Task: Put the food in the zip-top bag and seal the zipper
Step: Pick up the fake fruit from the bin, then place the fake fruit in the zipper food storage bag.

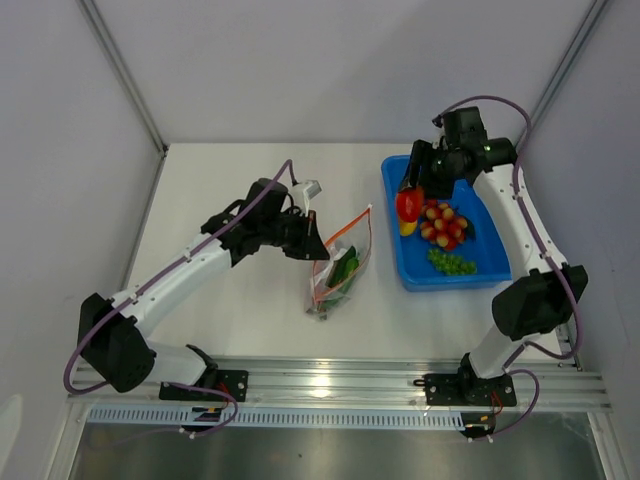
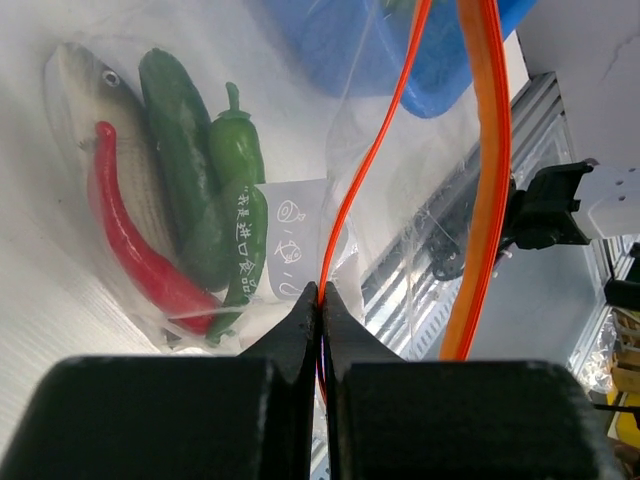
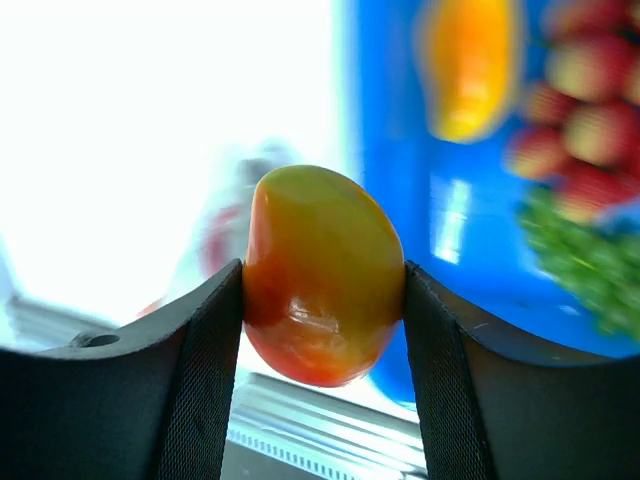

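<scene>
We begin with the white table (image 1: 230, 190), which carries two containers, near each other but not touching. The larger is the blue tub (image 1: 492, 272) on the right. It holds a cluster of red-yellow cherry tomatoes (image 1: 443, 225), a bunch of green grapes (image 1: 451, 263) nearer the arm bases, and a yellow-orange mango (image 1: 407, 229) by its left wall.

To its left is the clear zip-top bag (image 1: 338, 268), its closed end resting on the table. Inside we see a grey fish (image 2: 72, 95), a dark green cucumber (image 2: 185, 170), a red chilli (image 2: 130, 235) and a green chilli (image 2: 240, 180), all lying lengthwise side by side.

The right hand (image 3: 322, 290) is clamped on a red-and-yellow fruit (image 3: 322, 275) above the tub's left side (its kind we cannot tell).

The left hand (image 2: 322, 300) is pinched together on one strip of the orange-red zipper (image 2: 485, 150); the two strips stand apart, so the mouth gapes.
</scene>
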